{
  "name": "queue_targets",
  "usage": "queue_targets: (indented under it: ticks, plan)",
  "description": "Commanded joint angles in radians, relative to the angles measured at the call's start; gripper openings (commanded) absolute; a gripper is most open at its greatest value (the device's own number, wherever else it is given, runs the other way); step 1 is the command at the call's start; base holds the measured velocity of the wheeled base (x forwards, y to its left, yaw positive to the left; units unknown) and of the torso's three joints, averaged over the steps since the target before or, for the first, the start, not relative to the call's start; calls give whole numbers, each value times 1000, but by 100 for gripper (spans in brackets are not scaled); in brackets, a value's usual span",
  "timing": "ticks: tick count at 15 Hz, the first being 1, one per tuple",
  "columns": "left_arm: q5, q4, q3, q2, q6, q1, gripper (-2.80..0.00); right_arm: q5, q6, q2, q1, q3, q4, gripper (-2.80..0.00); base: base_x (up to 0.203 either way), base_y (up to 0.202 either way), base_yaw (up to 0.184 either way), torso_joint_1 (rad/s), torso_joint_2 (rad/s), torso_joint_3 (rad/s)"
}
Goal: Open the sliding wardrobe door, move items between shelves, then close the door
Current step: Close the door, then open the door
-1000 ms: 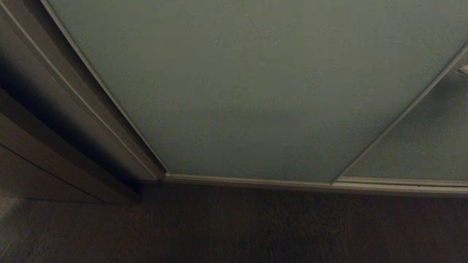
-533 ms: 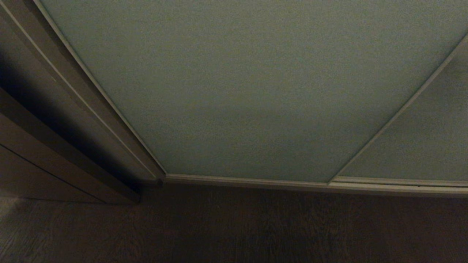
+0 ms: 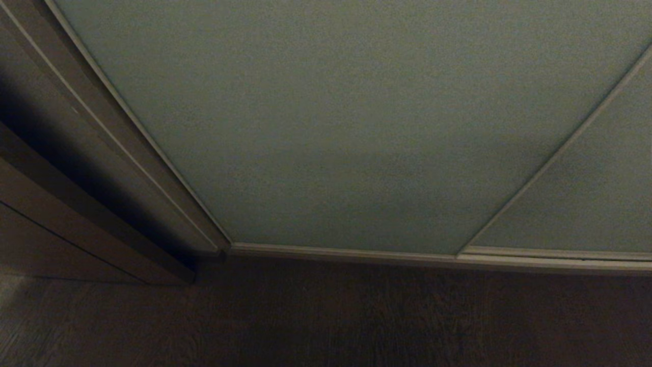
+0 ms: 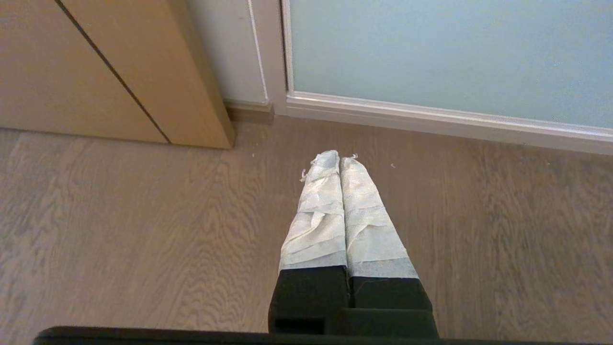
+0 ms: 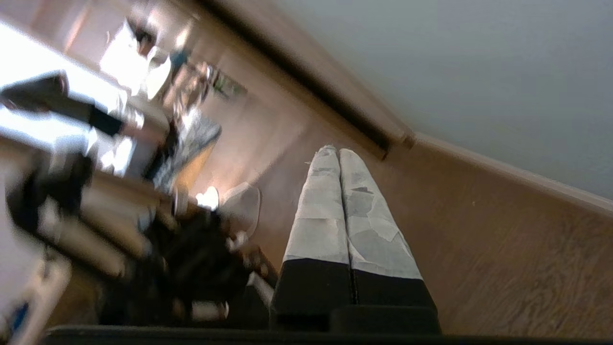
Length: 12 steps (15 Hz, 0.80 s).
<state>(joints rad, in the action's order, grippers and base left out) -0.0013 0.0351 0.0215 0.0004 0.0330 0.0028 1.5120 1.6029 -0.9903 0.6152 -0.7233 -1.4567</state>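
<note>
The sliding wardrobe door (image 3: 346, 127), a matte grey-green panel with a thin pale frame, fills the head view and stands shut against the left side trim. It also shows in the left wrist view (image 4: 431, 48) and the right wrist view (image 5: 479, 62). The items and the shelves are hidden behind it. Neither arm is in the head view. My left gripper (image 4: 340, 158) hangs shut and empty over the wooden floor, short of the door's bottom rail. My right gripper (image 5: 337, 151) is shut and empty too, low beside the door, over the floor.
A second grey-green panel (image 3: 586, 204) overlaps behind the door on the right. Dark brown side trim (image 3: 76, 168) borders it on the left. A pale wooden cabinet (image 4: 96, 72) stands left of the wardrobe. Blurred room clutter (image 5: 119, 191) lies behind the right arm.
A pale tip and its shadow at the head view's right edge, on the second panel, have gone out of view. The door has slid slightly left.
</note>
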Motion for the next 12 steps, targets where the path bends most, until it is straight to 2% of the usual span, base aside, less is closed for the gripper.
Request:
queue_targets:
  ticks: [1, 3, 6, 8, 11, 12]
  plan:
    - [0, 0, 0, 0, 1, 0, -280, 15, 8, 186, -14, 151, -53, -280, 0, 0, 0, 0, 0, 0]
    - [0, 0, 0, 0, 1, 0, -280, 18, 11, 189, 1, 209, -72, -280, 0, 0, 0, 0, 0, 0]
    - [0, 0, 0, 0, 1, 0, -280, 10, 14, 172, 44, 124, -4, -280, 0, 0, 0, 0, 0, 0]
    - [0, 0, 0, 0, 1, 0, -280, -39, 14, 171, 79, -14, 188, -280, 0, 0, 0, 0, 0, 0]
    - [0, 0, 0, 0, 1, 0, -280, -113, 10, 185, 142, -220, 564, -280, 0, 0, 0, 0, 0, 0]
    - [0, 0, 0, 0, 1, 0, -280, -120, 8, 198, 176, -241, 607, -280, 0, 0, 0, 0, 0, 0]
